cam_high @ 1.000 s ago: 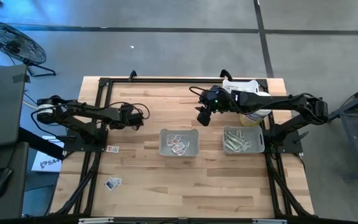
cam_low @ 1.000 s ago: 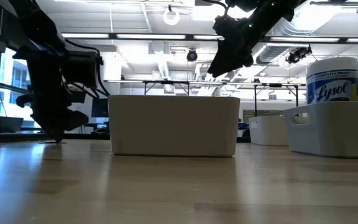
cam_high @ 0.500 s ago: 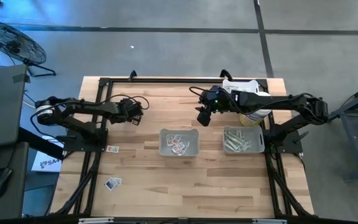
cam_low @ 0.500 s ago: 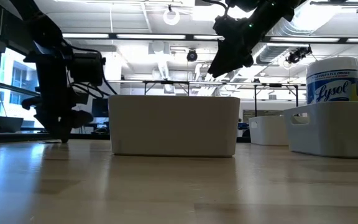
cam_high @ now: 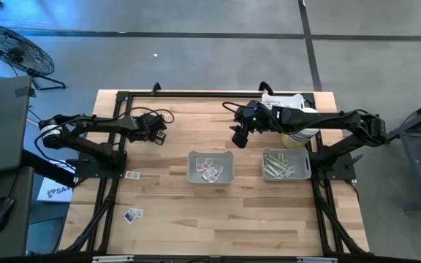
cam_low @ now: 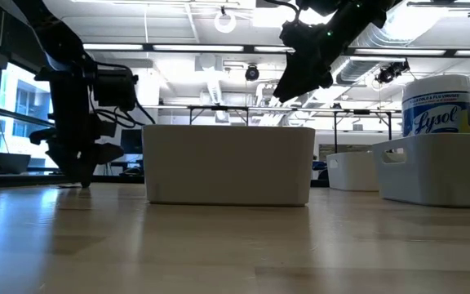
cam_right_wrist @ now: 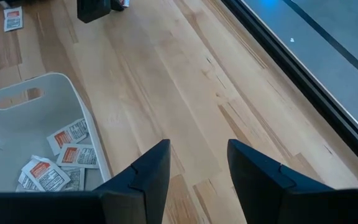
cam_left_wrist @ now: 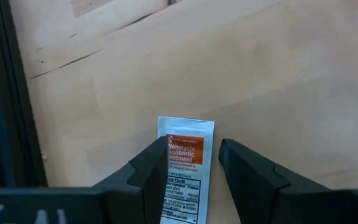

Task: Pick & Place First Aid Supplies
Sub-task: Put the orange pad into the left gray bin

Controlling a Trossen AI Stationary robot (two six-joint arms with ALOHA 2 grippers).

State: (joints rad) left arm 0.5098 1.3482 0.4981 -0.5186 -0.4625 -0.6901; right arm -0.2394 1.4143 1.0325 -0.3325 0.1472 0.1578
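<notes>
From above, the left gripper covers whatever lies beneath it near the back left of the table, so the packet there cannot be seen from overhead. Only the left wrist view shows it clearly: one white packet with an orange band lying flat on the wood, its lower end cut off by the picture's edge. The left gripper's fingers stand apart on either side of it, released, and I cannot tell whether either finger touches the packet.

From table height the two trays' walls hide everything inside them, and the loose packets on the wood are too thin to make out.

The right gripper hangs above the table behind the middle tray, its jaws spread with nothing between them.

Counting from above: two grey trays. The middle one holds a heap of white and orange packets; the right wrist view shows at least four, and the rest overlap too much to count. The right tray holds a bundle of pale green strips, too closely packed to count. One white bottle stands behind that tray, partly under the right arm. Loose on the table's left side lie one packet by the frame and what looks like two more overlapping nearer the front.
</notes>
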